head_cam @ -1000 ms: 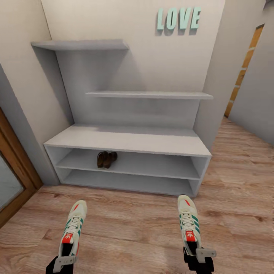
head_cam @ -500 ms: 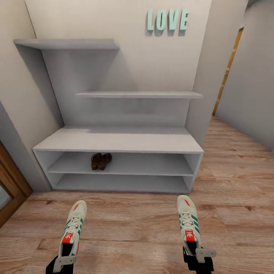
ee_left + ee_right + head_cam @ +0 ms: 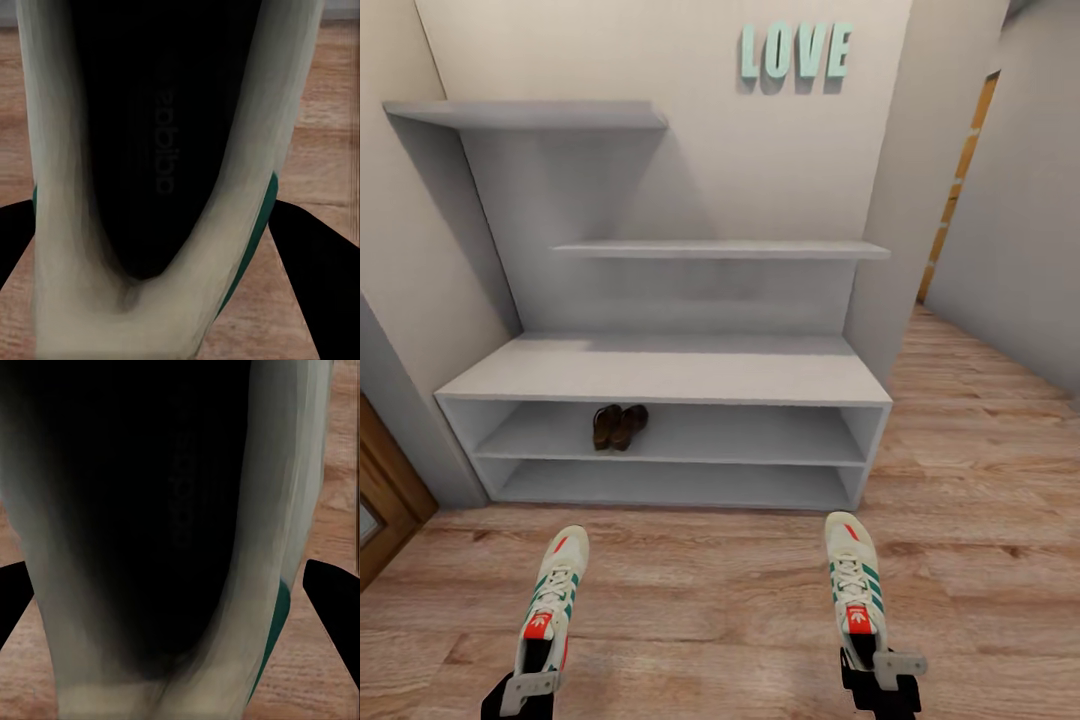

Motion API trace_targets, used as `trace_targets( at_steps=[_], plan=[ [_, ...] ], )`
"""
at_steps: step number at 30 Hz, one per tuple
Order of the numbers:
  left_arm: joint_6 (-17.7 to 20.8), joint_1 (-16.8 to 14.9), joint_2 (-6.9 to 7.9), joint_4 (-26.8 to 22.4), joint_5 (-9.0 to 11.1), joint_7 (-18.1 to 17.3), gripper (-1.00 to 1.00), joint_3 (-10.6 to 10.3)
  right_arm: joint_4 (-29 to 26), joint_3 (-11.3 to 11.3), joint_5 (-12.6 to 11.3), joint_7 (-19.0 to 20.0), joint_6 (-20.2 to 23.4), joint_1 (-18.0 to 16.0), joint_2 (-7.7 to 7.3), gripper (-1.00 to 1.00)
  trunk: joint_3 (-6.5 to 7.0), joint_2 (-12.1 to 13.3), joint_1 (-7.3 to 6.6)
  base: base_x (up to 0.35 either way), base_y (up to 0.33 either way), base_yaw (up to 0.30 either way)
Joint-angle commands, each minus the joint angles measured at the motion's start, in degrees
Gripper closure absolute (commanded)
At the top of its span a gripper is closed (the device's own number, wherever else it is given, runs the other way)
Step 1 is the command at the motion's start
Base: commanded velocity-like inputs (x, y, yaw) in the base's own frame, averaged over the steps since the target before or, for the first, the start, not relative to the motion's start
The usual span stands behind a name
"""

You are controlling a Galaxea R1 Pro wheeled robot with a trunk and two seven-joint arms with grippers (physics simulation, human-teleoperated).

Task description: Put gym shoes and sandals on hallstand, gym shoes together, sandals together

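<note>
Clearly each gripper, left gripper (image 3: 520, 690) and right gripper (image 3: 880, 675), clamps a white green-striped gym shoe (image 3: 552, 598) (image 3: 854, 588) by its heel, toes aimed at the pale grey hallstand (image 3: 660, 370), where brown leather sandals (image 3: 618, 426) sit shelved.

Ahead of me pale walls (image 3: 690, 160) carry mint LOVE letters (image 3: 795, 50); a wooden door frame (image 3: 390, 520) stands left, a doorway (image 3: 955, 190) right.

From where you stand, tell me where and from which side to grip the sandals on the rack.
Grip the sandals across the heel ends facing out, coming in level from the hallstand's open front. They lie side by side on the upper shoe shelf under the bench top, so there is likely no room from above. Both grippers already hold sneakers.
</note>
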Motion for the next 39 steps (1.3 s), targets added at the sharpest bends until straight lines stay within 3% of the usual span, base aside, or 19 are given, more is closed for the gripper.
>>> trace_targets(
  at_steps=[1, 8, 10, 12, 16, 18, 21, 24, 31, 39],
  plan=[
    [-0.2, 0.0, -0.01, 0.0, -0.4, -0.2, 1.00, 0.5, 0.0, 0.5, -0.1, -0.5, -0.1, 0.0, -0.05, 1.00, -0.05, 0.0, 0.00, 0.155, -0.201, 0.000],
    [0.0, 0.0, -0.11, -0.4, -0.5, -0.2, 1.00, 0.3, -0.1, 0.0, -0.3, -0.9, -0.1, 0.0, -0.91, 1.00, -0.05, 0.0, 0.00, 0.058, -0.071, 0.000],
    [0.6, -0.5, -0.52, -0.7, -0.6, -0.1, 1.00, 0.2, -0.2, -0.1, -1.4, -0.9, 0.0, 0.0, -3.06, 1.00, -0.05, 0.0, 0.00, 0.003, -0.003, 0.000],
    [0.8, -0.6, -0.88, -0.7, -0.6, 0.0, 1.00, 0.2, -0.2, -0.1, -2.3, -0.9, 0.0, 0.0, -4.10, 1.00, -0.05, 0.0, 0.00, 0.001, -0.002, 0.000],
    [1.9, -2.7, -3.06, -0.8, -0.7, 0.0, 1.00, 0.0, -0.3, -0.2, -7.5, -0.7, 0.2, 0.0, -8.32, 1.00, -0.05, 0.0, 0.00, 0.000, 0.000, 0.000],
    [3.4, -4.4, -3.63, -0.6, -0.8, 0.1, 1.00, 0.0, -0.3, -0.2, -9.3, -0.7, 0.3, 0.0, -9.45, 1.00, -0.05, 0.0, 0.00, 0.000, 0.000, 0.000],
    [10.2, -8.7, -4.81, -0.6, -0.9, -0.1, 1.00, 0.0, -0.3, -0.1, -13.4, -0.6, 0.4, 0.0, -11.56, 1.00, -0.05, 0.0, 0.00, 0.000, 0.000, 0.000],
    [17.0, -12.2, -6.04, -0.7, -0.9, -0.3, 1.00, 0.0, -0.2, 0.0, -15.0, -0.5, 0.5, 0.0, -12.34, 1.00, -0.05, 0.0, 0.00, 0.000, 0.000, 0.000],
    [31.1, -21.3, -9.26, -0.9, -1.5, -0.5, 1.00, -0.1, -0.2, 0.4, -16.0, -0.4, 1.6, 0.0, -12.65, 1.00, -0.05, 0.0, 0.00, 0.000, 0.000, 0.000],
    [46.4, -29.2, -9.47, -0.9, -2.7, -0.7, 1.00, -0.2, -0.1, 0.5, -16.2, -0.4, 1.8, 0.0, -12.56, 1.00, -0.05, 0.0, 0.00, 0.000, 0.000, 0.000]
  ],
)
